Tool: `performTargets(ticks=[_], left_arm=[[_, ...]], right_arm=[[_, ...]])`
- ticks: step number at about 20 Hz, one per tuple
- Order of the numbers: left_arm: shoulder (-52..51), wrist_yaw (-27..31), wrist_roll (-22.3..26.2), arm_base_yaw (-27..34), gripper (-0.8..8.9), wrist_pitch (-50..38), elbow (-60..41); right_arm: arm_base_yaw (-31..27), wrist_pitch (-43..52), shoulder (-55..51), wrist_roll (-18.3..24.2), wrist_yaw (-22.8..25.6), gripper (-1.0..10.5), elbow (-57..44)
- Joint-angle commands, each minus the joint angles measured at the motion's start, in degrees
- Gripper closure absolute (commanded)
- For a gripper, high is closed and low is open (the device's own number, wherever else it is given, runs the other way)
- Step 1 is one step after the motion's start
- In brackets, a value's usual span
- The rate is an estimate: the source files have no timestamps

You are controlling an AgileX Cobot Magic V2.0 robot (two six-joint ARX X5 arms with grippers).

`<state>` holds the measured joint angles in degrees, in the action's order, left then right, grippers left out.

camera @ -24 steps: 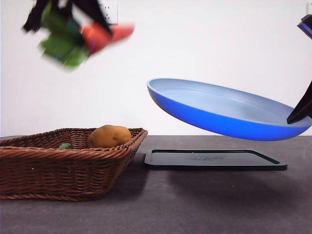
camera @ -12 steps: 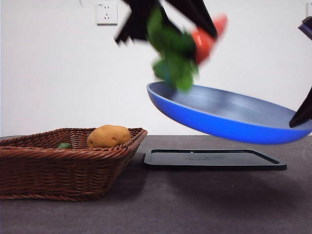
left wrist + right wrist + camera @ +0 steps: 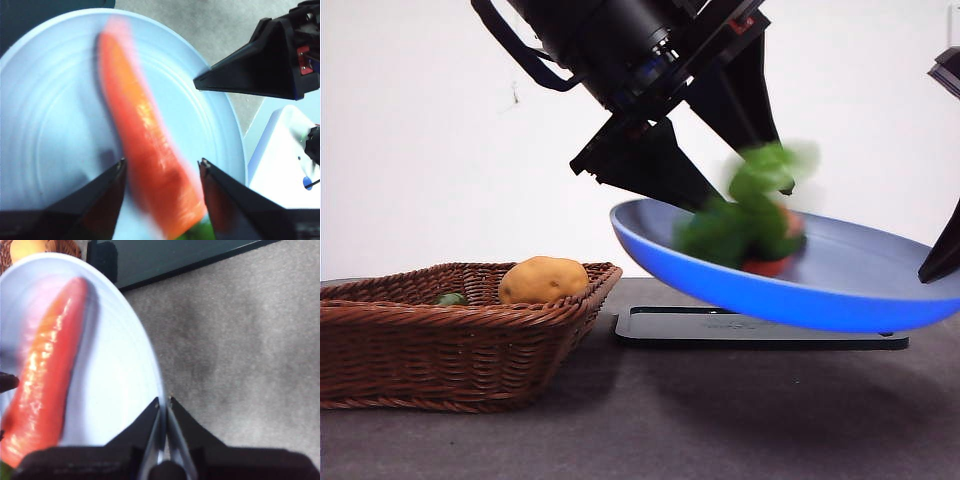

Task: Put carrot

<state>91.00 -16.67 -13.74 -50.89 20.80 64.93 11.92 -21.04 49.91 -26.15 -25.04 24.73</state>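
Note:
The carrot (image 3: 750,235), with green leaves and a reddish-orange body, lies blurred on the tilted blue plate (image 3: 840,300). My left gripper (image 3: 752,198) is right above it with its jaws open. In the left wrist view the carrot (image 3: 145,135) is blurred between the spread jaws of the left gripper (image 3: 162,167), over the plate (image 3: 50,125). My right gripper (image 3: 164,402) is shut on the plate's rim (image 3: 150,370) and holds the plate above the table. It shows at the right edge of the front view (image 3: 940,250). The carrot (image 3: 45,375) also shows in the right wrist view.
A brown wicker basket (image 3: 450,350) stands at the left, holding an orange-tan potato-like lump (image 3: 543,279) and a small green piece (image 3: 450,298). A flat black tray (image 3: 760,328) lies on the dark table under the plate.
My left gripper carried the carrot from the upper left across to the plate and down. The carrot is now out of the jaws and on the plate. The plate dipped slightly.

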Motion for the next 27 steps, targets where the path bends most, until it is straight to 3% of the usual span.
performTargets(ticks=[1,8,11,13,17,27], left_arm=[[0.57,-0.13,-2.82,-0.5,5.4,-0.33,0.81],[-14.36,1.62,-0.98,0.04,5.42,3.76,0.81],[-23.1,10.58,1.7,0.28,5.42,9.05,0.81],[-28.37,16.41,3.1,0.37,5.42,12.57,0.81],[-35.43,23.5,4.68,1.81,5.42,18.73,0.81],[-37.64,28.65,6.32,3.43,5.42,24.63,0.81]], right_arm=[[0.2,0.81,0.09,0.07,-0.09,9.4,0.74],[0.09,-6.14,2.25,0.42,-0.09,9.4,2.82],[0.09,-8.92,6.1,2.78,0.28,9.4,7.91],[0.09,-10.54,9.86,4.48,3.02,9.4,12.92],[-0.46,-11.28,19.56,7.65,4.48,9.4,23.37],[-6.05,-10.69,49.24,9.7,4.42,9.4,47.17]])
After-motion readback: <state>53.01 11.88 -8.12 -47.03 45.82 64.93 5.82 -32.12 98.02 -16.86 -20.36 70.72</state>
